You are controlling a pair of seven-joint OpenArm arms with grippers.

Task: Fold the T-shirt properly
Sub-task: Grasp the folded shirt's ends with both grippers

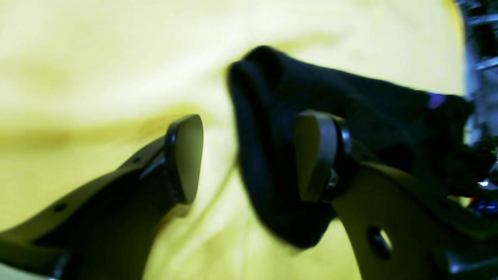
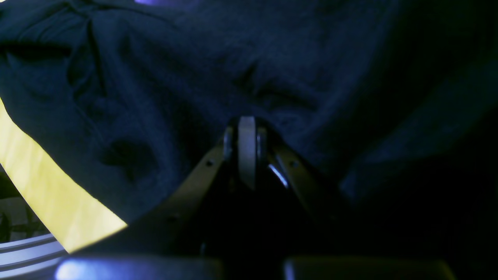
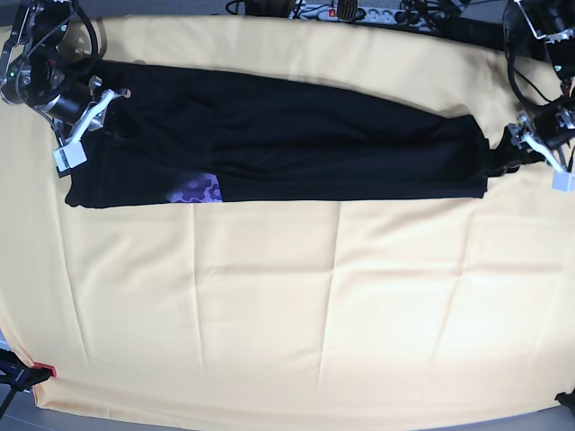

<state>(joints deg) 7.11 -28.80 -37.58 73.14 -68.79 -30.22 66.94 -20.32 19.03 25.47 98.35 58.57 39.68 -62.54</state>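
Found the left tool (image 1: 251, 155) spread wide at the end of the large black short-sleeved cotton T-shirt (image 3: 296, 144) lying toward the base view's right. Saw, in the left wrist view, a thick rolled fold of that black fabric (image 1: 272, 116) wrapped against one beige pad (image 1: 311, 155), with the other pad (image 1: 188, 155) standing apart from it and pale yellow cloth (image 1: 97, 58) showing beside the fold in the gap. Gripped nothing there, as far as the blurred view allowed. Noted a small purple fleck on the fabric near the frame's right edge.

Found the right tool (image 2: 247, 147) closed, pads pressed together and pinching the T-shirt (image 2: 233, 58) at the garment's opposite end; saw dark creases gathering toward the pad tips. Caught a wedge of the yellow cloth (image 2: 46, 194) at that view's lower left.

From the base view, saw the T-shirt stretched as a long, narrow black band across the upper part of the yellow-covered counter (image 3: 314, 305), plain side up, slightly slanted. Spotted a patch of purple hexagon print (image 3: 196, 190) peeking out along the lower edge, nearer the right tool (image 3: 85, 121). Placed the left tool (image 3: 539, 144) just at the other end, touching the hem.
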